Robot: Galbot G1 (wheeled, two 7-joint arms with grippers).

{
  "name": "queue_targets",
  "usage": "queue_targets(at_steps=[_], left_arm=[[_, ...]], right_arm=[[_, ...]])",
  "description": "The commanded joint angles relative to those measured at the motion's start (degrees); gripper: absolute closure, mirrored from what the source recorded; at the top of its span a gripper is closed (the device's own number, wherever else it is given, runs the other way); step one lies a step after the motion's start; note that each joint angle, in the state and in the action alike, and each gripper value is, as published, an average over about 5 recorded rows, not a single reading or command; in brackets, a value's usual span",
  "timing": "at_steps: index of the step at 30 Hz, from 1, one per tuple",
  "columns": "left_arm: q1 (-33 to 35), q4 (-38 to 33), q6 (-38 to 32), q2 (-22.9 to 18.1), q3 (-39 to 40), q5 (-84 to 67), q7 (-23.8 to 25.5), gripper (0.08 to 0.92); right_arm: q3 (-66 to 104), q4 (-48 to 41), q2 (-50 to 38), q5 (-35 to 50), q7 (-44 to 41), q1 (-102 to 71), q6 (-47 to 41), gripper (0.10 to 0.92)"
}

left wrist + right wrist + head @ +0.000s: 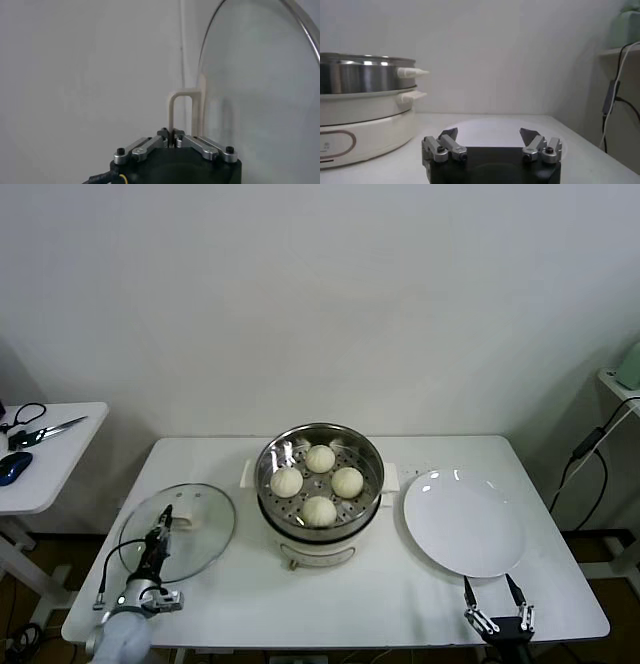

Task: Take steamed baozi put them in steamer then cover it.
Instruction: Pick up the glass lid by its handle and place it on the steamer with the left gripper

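Now left pincer (163, 524) is clamping the lid (178, 532) handle (184, 107), lower left of frame; steamer (320, 484) with four buns (319, 483) is sitting just right of it, centre. Right pincer (498, 616) is idling apart, lower right below the plate (464, 522). White counter (330, 604), plain wall.

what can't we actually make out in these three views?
- Head view: left pincer hides its own contact with the glass lid's handle; too small to confirm.
- Left wrist view: lid handle shows between the shut fingers, but most of the lid is cut off by the frame edge.
- Right wrist view: steamer wall hides the baozi; its far side is cut off.
- Head view: right pincer body cut off at the bottom edge.
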Motion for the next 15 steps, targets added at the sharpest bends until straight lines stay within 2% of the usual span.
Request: queue_targets(at_steps=[1,6,15], left_arm=[[-0.44,-0.9,-0.41,-0.23,0.2,-0.3,-0.18,0.863],[2.47,-13.74,4.44,2.95,-0.34,-9.27,6.44,0.863],[6.73,-34.6,17.92,13.6,-1.88,-17.93,18.53,0.863]], right_arm=[[0.29,0.64,0.28,-1.53,1.25,-0.01,-0.77,0.203],[0.82,1.38,0.26,-3.55,3.01,-0.14,-2.31,0.203],[0.36,1.59,-0.1,-4.91,4.06,-0.06,-3.34,0.203]])
